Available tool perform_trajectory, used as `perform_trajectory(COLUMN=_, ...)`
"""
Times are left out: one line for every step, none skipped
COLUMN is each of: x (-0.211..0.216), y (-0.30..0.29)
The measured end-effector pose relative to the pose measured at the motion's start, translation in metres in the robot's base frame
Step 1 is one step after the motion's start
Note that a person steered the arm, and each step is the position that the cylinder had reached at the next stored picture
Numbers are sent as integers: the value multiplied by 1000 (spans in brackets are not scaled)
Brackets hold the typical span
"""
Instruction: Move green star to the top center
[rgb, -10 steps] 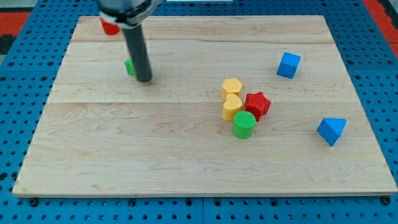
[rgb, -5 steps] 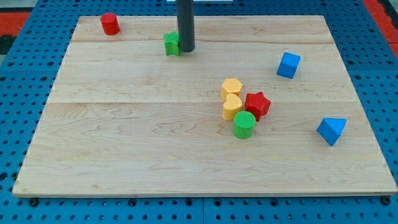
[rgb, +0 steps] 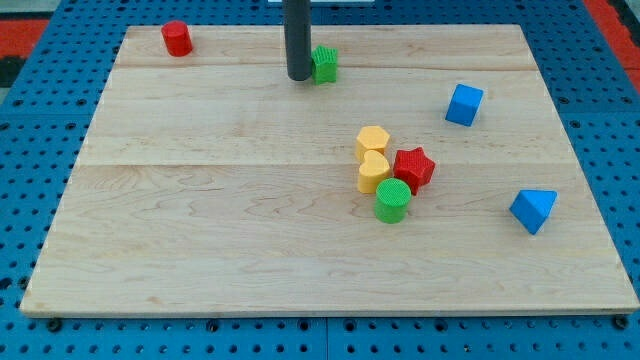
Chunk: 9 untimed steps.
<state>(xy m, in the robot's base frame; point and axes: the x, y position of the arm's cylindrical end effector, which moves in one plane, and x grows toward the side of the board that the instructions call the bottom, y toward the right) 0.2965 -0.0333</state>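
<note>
The green star lies on the wooden board near the view's top, about at its middle. My tip stands just to the star's left, touching or nearly touching its left side. The dark rod rises straight up out of the view's top.
A red cylinder sits at the top left. A blue cube is at the right, a blue wedge-like block lower right. A cluster sits right of centre: two yellow blocks, a red star, a green cylinder.
The green star has moved from the left part of the board up and right to the top centre. My tip went from the star's right side to its left side.
</note>
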Motion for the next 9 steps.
perform_trajectory(x=7, y=9)
perform_trajectory(x=-10, y=33)
perform_trajectory(x=-40, y=39)
perform_trajectory(x=-33, y=55)
perform_trajectory(x=-3, y=100)
perform_trajectory(x=-34, y=137)
perform_trajectory(x=-53, y=126)
perform_trajectory(x=-53, y=79)
perform_trajectory(x=-53, y=56)
